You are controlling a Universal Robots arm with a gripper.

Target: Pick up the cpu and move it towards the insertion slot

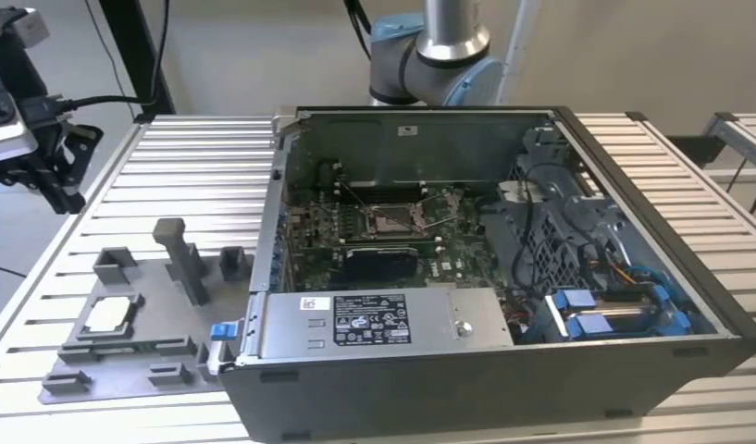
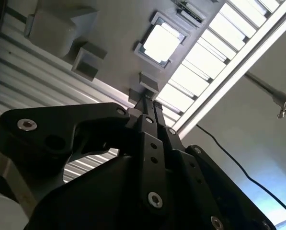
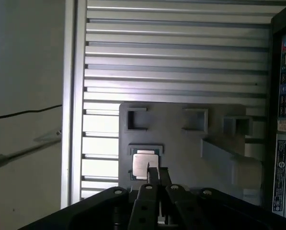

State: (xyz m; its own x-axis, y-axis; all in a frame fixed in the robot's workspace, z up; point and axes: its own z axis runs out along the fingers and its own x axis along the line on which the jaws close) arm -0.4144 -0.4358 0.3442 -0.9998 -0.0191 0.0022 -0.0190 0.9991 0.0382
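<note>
Though fixture blocks point(image 1: 116, 265) flank the cpu point(image 1: 110, 314), the hand point(image 2: 150, 101) hangs clear.

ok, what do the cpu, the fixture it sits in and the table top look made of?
The cpu: silvery-white metal lid with a satin sheen, glaring bright in the second wrist view; the dark green-grey rim is probably laminate.
The fixture: matte grey plastic, blocky, possibly printed.
The table top: ribbed pale metal slats, likely aluminium profile.
</note>
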